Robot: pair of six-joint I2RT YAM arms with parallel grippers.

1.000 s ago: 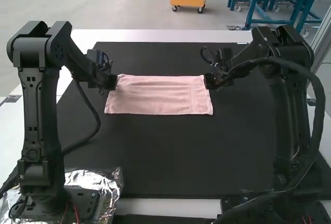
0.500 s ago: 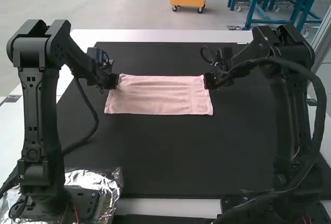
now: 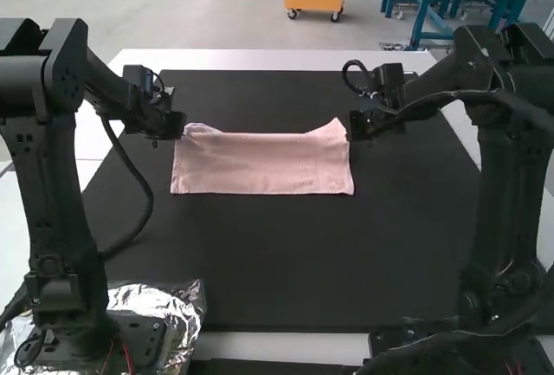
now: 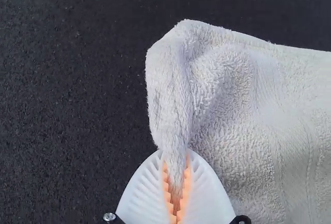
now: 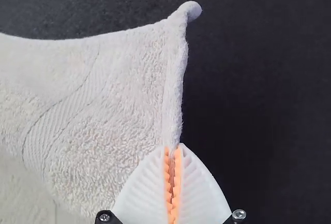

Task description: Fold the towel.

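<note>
Pinching the pale pink terry towel [image 3: 264, 167] at both ends, that's what both grippers are up to here. The left gripper [image 3: 178, 127] is clamped on a bunched bit of the towel's left end, white ribbed fingers [image 4: 138, 193] closed around it with the cloth squeezed between the orange pads [image 4: 167, 188]. From the left wrist view you can see the towel rolled into a thick, soft ridge running right into the tips. The right gripper [image 3: 353, 124] is clamped too, tips together on the hemmed right edge, and in the right wrist view a little rounded corner pokes out farther along that hem.

Moving outward, the towel sits between the two arms as a wide, shallow rectangle. Its far edge dips between the two peaked far corners, while the near edge runs pretty much straight. Can't really tell how many layers there are, tbh.

Under it is a big black mat [image 3: 286, 262] on the white bench [image 3: 277, 60]. Some crinkly silver foil [image 3: 143, 297] is down by the left arm's black base [image 3: 82, 332], well apart from the towel.
</note>
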